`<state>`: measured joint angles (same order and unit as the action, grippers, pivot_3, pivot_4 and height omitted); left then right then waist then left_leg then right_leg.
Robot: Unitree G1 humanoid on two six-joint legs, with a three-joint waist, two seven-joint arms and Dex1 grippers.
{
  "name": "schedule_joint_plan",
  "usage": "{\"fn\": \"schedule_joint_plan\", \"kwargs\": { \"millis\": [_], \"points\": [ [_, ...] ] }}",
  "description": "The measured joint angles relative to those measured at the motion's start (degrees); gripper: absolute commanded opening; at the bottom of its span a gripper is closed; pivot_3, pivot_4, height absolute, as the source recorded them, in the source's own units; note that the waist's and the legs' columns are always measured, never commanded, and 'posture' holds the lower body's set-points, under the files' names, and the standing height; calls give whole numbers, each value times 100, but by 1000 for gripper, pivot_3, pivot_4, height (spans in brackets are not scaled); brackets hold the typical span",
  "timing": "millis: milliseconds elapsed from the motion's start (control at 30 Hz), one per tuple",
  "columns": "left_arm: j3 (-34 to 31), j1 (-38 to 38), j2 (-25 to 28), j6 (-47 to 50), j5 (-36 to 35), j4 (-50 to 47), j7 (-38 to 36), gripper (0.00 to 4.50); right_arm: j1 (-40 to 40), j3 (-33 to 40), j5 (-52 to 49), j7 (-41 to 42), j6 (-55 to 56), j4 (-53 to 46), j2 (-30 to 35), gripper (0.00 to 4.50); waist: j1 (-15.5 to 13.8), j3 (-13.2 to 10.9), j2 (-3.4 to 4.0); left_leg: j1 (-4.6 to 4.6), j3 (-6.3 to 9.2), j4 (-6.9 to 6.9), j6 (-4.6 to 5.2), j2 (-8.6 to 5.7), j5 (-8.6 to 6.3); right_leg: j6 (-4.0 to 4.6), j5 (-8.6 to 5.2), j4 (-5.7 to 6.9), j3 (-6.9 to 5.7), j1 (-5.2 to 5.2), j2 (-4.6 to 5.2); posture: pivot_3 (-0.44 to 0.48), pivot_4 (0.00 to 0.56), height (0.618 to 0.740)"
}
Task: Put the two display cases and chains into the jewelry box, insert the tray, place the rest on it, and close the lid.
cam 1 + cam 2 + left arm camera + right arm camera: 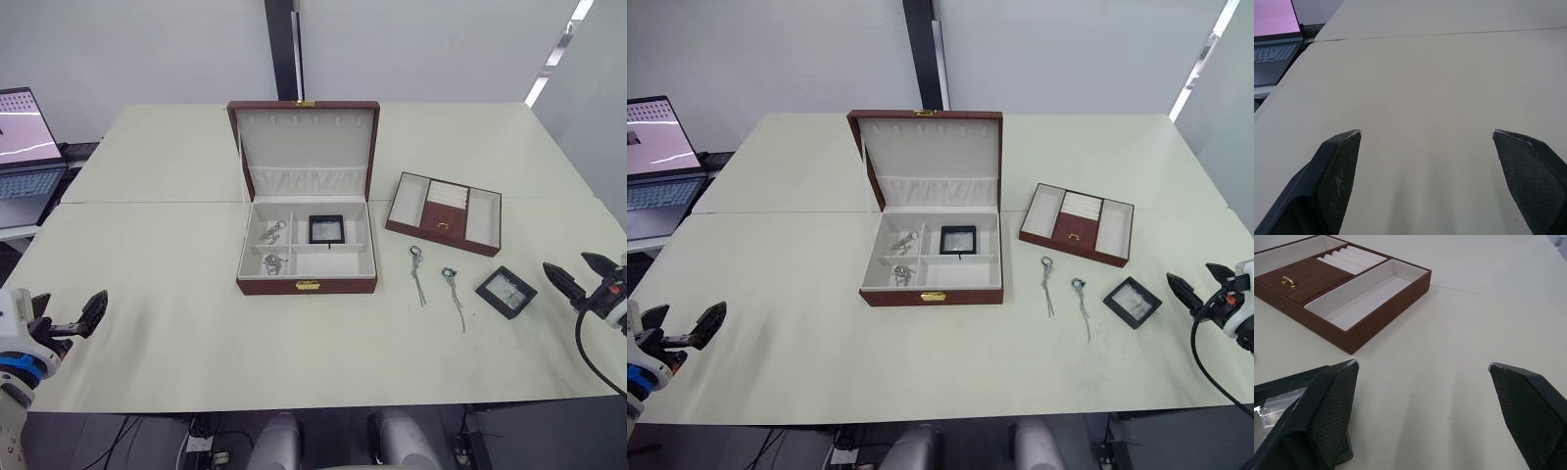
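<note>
Off past the left edge of the cream table (176,323) a laptop (27,147) sat with its screen lit, and a dark post (284,49) stood behind the box against the wall. Nothing was in the way of the task stuff, the table around it was pretty open.

The jewelry box (307,284) was in the middle, reddish-brown with a gold clasp facing the robot, its long side running left-right. The lid (306,132) stood up at the back, cream-lined with a gathered pocket. One display case (326,229) lay flat in the back right compartment. The two left compartments each held something silvery (273,232), probably chains, hard to be sure from here.

Right of the box, the tray (444,212) lay on the table, turned a bit so its long axis ran from back-left to front-right. In front of it two chains (418,274) (455,294) lay roughly front-to-back, ring ends away from the robot. The other display case (506,292) sat just right of them, turned corner-on.

Left tool (71,318) hovered near the front left edge, fingers apart, empty. Right tool (578,272) was near the right edge by that case, fingers also spread, holding nothing.
</note>
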<state>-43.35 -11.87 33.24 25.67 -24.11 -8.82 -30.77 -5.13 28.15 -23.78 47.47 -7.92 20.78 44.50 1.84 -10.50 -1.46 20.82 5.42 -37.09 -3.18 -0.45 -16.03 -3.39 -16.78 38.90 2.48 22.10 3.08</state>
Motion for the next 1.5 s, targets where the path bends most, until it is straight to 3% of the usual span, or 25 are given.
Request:
{"fn": "schedule_joint_plan", "kwargs": {
  "millis": [167,300,633,1000,1467,1500],
  "points": [
    [318,-49,258,158,-295,-406,-428,4446,152,-51,-235,577,-236,-412,76,4500,0,0,0,1,-1,0,0,1,0,0,0,0,0,0,0,0,150,740],
    [601,-16,697,400,-577,-701,-940,4446,235,-313,-415,1195,-735,-980,497,4500,-1,0,3,0,1,1,0,1,0,0,0,0,-1,0,-2,0,150,740],
    [1848,538,1428,387,-957,-1640,-2133,4446,-25,-1171,-441,2019,-1442,-1971,1168,4500,-4,-2,7,2,2,3,0,1,0,0,0,-4,-3,1,-3,0,150,740],
    [3383,1247,1449,-501,-747,-1972,-3098,4446,319,-1627,-109,1904,-2004,-2521,1414,4500,-15,-3,6,5,2,2,0,-2,0,0,0,-6,-5,1,-4,0,150,740],
    [3767,1250,1227,-1603,-372,-1513,-3558,4446,644,-1702,524,1209,-1881,-2554,1232,4500,-10,-3,6,5,1,1,0,-3,0,0,0,-7,-4,1,-5,0,150,740],
    [3777,1251,1207,-1620,-373,-1513,-3571,4485,643,-1702,539,1185,-1873,-2554,1192,4327,-11,-3,6,5,1,1,0,-3,0,0,0,-7,-4,1,-5,0,150,740]
  ]
}}
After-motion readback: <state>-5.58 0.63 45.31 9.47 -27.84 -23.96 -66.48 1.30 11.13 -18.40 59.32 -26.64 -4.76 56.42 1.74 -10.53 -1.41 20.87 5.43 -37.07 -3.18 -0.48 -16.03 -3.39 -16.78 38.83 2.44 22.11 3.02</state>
